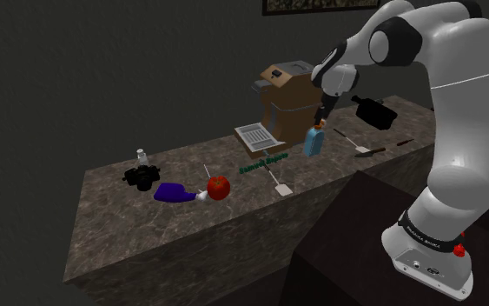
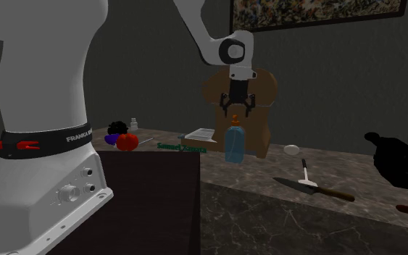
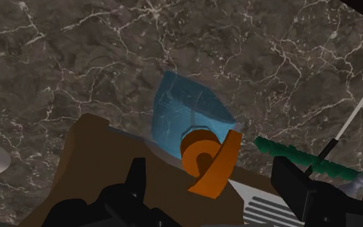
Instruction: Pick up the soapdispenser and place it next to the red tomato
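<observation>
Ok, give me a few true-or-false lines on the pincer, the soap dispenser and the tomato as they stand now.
1. The pincer is shut on the soap dispenser. False: it is open over the orange pump, clasping nothing.
2. The soap dispenser stands upright on the counter. True.
3. The soap dispenser sits next to the tomato. False: it stands by the brown box, well apart from the tomato.
4. A knife lies on the counter. True.
</observation>
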Motion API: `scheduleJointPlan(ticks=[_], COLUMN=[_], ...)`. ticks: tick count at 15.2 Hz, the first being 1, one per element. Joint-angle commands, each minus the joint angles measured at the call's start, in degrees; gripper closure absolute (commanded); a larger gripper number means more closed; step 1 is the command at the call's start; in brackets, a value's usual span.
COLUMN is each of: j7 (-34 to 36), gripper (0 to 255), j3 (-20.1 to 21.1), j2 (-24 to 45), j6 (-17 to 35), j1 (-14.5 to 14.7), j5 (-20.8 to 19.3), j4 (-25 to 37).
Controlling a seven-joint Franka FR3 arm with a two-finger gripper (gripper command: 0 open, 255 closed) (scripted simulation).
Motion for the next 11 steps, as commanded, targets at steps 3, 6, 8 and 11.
scheduleJointPlan(ticks=[3,6,8,11], j7=[-0.8,-0.9,-0.9,-0.9], gripper=[0,0,0,0], j3=[1.2,1.3,1.3,1.3], j2=[2.5,2.9,2.9,2.9], j6=[1.8,2.0,2.0,2.0], j1=[-0.7,-0.8,-0.8,-0.8], j5=[1.4,1.5,1.5,1.5], j4=[0.7,0.8,0.8,0.8])
